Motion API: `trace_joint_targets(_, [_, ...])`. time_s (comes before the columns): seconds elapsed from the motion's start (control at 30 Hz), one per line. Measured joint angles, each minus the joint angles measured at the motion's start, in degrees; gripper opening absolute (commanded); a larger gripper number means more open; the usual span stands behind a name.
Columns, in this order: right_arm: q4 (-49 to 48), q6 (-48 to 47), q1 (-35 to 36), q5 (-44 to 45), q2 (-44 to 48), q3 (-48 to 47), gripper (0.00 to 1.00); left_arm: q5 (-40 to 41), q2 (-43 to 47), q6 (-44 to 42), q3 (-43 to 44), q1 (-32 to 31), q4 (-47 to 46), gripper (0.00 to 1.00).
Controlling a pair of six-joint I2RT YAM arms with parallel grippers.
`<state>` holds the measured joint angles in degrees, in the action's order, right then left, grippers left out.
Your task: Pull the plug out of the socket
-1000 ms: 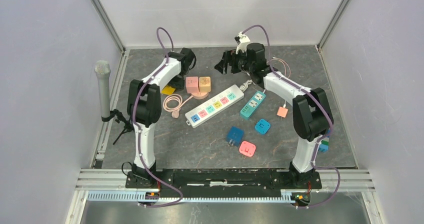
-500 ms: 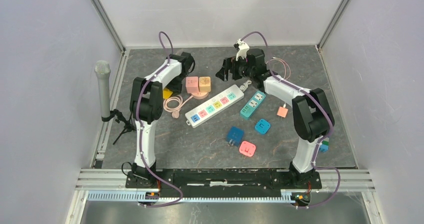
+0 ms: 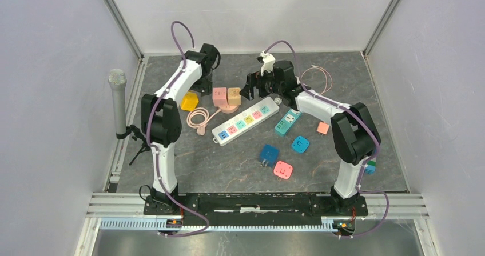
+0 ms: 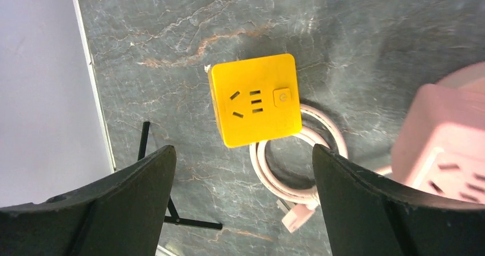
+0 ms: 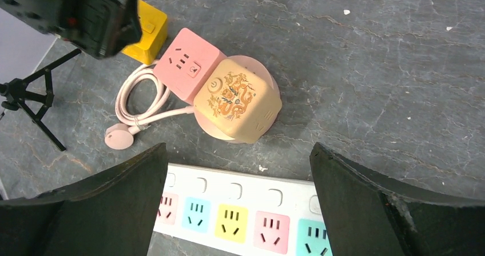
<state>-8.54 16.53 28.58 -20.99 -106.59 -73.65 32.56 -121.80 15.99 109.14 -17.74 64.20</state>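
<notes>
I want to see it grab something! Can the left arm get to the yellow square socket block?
Probably yes. The left gripper hangs open right above the yellow square socket block, with nothing between them; only the coiled pale pink cord lies against one side.

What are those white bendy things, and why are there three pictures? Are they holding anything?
Those are two white robot arms bolted to a grey stone-look table. One picture looks down from above; the other two come from cameras on the wrists, so the dark shapes are fingers. The left gripper hangs open above a yellow square socket block. The right gripper, open too, hangs above a pink socket cube, a tan dragon-printed cube and a long white power strip. Neither holds anything.
</notes>
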Motion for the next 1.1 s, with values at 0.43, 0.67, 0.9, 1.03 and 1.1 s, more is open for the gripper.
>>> trace_joint_targets(0.43, [4.8, -1.9, 3.3, 6.8, -0.7, -2.2, 0.97, -19.5, 8.6, 2.3, -0.7, -1.0, -8.6, 0.84])
trace_joint_targets(0.67, [4.7, -6.8, 7.0, 8.1, -4.6, -6.7, 0.94, -24.5, 8.0, 5.4, -1.1, -1.2, -13.1, 0.64])
trace_joint_targets(0.9, [1.9, -21.7, 6.2, 3.7, -6.3, -6.5, 0.97, -26.9, 7.3, 5.5, -2.7, -1.2, -14.2, 0.60])
trace_joint_targets(1.03, [-2.3, -26.5, 2.8, -4.0, -8.3, -6.5, 0.98, -28.2, 7.3, 5.5, -5.0, -1.2, -14.6, 0.58])
trace_joint_targets(1.1, [-4.1, -28.2, 1.2, -7.7, -9.7, -6.6, 0.98, -29.2, 7.3, 5.5, -6.3, -1.0, -14.6, 0.58])
